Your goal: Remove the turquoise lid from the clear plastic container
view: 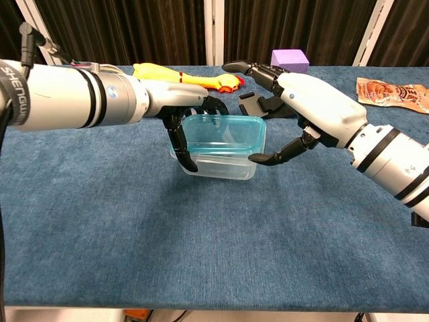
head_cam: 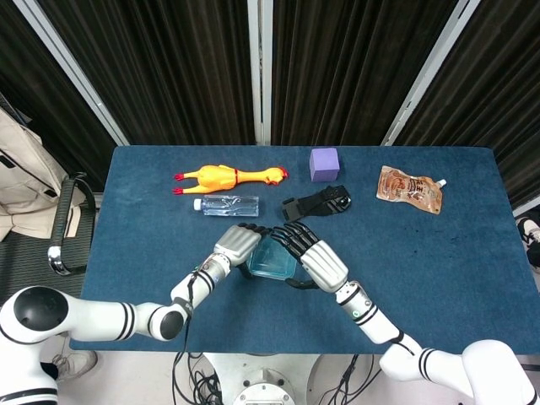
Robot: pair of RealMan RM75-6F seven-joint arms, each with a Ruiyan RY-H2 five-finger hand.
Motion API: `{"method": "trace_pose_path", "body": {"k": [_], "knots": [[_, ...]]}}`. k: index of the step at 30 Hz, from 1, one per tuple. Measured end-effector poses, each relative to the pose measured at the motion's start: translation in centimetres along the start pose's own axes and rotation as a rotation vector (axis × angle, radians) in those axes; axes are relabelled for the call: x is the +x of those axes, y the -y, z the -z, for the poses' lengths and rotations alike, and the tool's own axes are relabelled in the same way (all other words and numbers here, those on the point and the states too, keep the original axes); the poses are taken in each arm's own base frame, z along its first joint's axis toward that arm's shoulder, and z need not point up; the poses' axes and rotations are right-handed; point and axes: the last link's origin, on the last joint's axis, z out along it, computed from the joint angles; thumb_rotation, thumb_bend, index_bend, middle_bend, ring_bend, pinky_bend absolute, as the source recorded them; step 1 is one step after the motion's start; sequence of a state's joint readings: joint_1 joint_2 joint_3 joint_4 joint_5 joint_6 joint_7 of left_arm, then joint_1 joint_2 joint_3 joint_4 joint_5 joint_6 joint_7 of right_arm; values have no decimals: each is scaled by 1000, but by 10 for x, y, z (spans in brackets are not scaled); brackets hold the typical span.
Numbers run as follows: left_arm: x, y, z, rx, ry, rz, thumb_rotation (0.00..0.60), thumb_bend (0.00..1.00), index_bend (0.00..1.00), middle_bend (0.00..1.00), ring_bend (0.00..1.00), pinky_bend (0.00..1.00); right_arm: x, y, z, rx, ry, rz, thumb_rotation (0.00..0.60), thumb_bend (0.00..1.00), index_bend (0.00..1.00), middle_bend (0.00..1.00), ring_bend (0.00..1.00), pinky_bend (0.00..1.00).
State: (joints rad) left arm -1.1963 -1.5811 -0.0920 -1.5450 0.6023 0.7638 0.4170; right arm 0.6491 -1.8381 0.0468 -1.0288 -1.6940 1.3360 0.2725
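Note:
The clear plastic container stands near the table's front middle, with the turquoise lid on top, lying about level. My left hand grips the container's left end, fingers curled down its wall. My right hand is open around the lid's right side, fingers over its far edge and thumb under its near right corner. In the head view both hands, the left hand and the right hand, cover only the container's edges.
Behind the hands lie a water bottle, a yellow rubber chicken, a purple cube, a black strap with buckle and a brown snack pouch. Blue cloth covers the table.

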Motion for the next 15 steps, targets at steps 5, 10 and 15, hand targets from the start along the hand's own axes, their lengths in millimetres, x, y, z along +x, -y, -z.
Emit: {"method": "trace_pose_path", "body": {"k": [5,10,15], "knots": [[1,1,2,-7,1,12,600,19,112,209,121,167,0,0,-2,5,-23,10,600,489,367,201,0,0],[1,1,3,-11,3,16,600,20,98,207,122,167,1,-1,-4,5,-38,15,600,601,420,231,0,0],[2,2,5,-17,4,25,600,19,87,203,122,168,1,-2,-5,2,-45,24,600,663,465,258,0,0]]}}
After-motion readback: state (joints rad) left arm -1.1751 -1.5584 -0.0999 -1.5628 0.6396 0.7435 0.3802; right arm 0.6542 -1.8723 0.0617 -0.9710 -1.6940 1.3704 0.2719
